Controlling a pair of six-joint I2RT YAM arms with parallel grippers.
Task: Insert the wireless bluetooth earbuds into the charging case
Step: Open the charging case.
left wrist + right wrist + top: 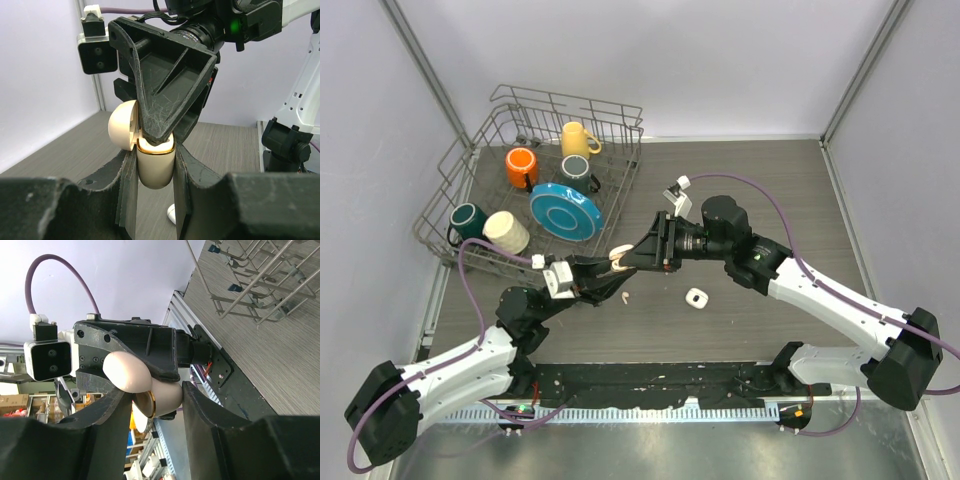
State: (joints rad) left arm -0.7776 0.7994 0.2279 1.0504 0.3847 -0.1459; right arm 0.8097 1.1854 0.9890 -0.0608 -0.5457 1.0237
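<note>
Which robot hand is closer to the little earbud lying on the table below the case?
Left. The left gripper, holding the charging case, hangs well above the earbud. The right gripper is a bit farther off, at the case's open top.

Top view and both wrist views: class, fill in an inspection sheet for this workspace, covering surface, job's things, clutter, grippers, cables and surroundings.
Surface: dark wood-grain table.
Job's things: charging case, lid open, held above the table; one earbud lying on the table below it; small white object further right, too small to identify.
Clutter: dish rack at far left, holding five mugs and a blue plate.
Grippers: left gripper, jaws shut on the case body; right gripper, jaws at the case's open top, grip unclear.
Cables: left purple cable and right purple cable, each looping off its arm.
Surroundings: pale walls.
</note>
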